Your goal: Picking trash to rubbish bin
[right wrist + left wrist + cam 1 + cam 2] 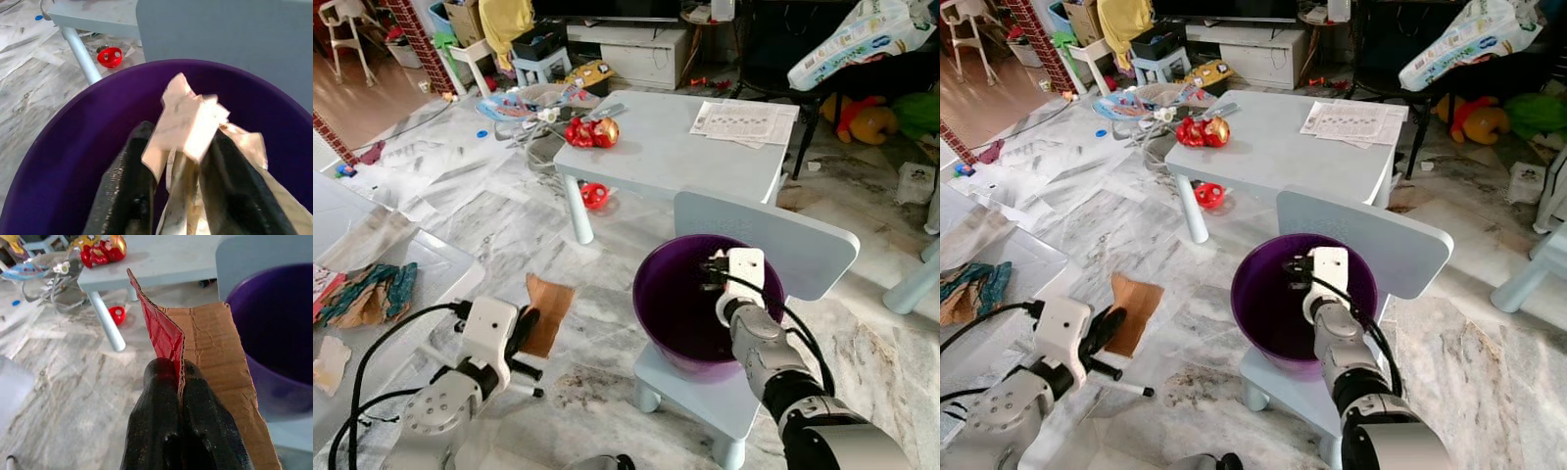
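A purple bin [658, 323] stands on the seat of a small pale-blue chair [783, 245]. My right gripper [709, 270] hangs inside the bin's mouth. In the right wrist view its fingers [128, 181] are open around a crumpled piece of pale paper [191, 126] above the purple inside [73, 161]. My left gripper [525, 331] is low at the left, over the floor and left of the bin. It is shut on a torn piece of cardboard [210, 347], brown on one face and red [159, 330] on the other, seen as a brown flap [549, 311].
A pale-blue table [685, 147] stands behind the chair with a newspaper [744, 121] and a red toy [591, 131] on it. A red object [594, 195] lies under it. A clear box [401, 284] with cloth stands at the left. Clutter lines the far wall.
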`<state>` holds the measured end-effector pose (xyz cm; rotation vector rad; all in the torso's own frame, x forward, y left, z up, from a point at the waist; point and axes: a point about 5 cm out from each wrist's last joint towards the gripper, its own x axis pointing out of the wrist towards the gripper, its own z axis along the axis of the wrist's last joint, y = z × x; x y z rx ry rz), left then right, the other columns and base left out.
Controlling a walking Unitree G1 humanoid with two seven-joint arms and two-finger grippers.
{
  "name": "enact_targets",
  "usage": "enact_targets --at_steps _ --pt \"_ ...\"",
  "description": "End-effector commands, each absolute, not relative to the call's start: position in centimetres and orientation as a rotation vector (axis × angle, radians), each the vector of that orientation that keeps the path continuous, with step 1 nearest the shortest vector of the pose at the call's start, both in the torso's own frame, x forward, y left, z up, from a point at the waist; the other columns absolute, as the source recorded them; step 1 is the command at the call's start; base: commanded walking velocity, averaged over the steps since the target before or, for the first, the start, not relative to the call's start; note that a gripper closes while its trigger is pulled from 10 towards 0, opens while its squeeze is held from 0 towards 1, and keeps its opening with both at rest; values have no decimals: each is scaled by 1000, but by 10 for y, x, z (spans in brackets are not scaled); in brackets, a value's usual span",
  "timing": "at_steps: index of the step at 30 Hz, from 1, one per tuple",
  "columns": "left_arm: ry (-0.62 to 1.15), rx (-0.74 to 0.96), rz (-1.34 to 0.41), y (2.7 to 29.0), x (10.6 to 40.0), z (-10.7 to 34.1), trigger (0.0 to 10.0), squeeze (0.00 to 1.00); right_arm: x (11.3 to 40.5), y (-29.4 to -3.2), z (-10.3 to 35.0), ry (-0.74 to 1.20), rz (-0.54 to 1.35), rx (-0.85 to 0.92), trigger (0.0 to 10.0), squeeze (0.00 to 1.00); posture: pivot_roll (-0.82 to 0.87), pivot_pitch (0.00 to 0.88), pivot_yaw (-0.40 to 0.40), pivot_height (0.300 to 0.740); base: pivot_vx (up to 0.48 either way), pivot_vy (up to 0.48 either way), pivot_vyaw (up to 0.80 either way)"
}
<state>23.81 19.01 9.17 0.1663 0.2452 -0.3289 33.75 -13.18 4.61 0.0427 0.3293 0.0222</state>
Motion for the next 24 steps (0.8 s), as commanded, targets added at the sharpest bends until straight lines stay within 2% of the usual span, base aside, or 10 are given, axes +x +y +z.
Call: enact_targets --at_steps 1,18,21,24 --pt "268 175 -303 196 241 87 10000 0 339 -129 48 314 24 49 10000 1000 119 94 140 740 0 0 0" --pt "206 159 -315 184 268 90 10000 0 337 -143 46 320 5 73 10000 1000 76 63 123 740 0 0 0" --pt "180 136 -358 168 284 90 10000 0 330 -150 45 287 -8 73 10000 1000 36 56 118 740 0 0 0" --pt "166 131 -412 148 302 91 10000 0 316 -148 39 288 60 103 10000 1000 -23 57 127 740 0 0 0"
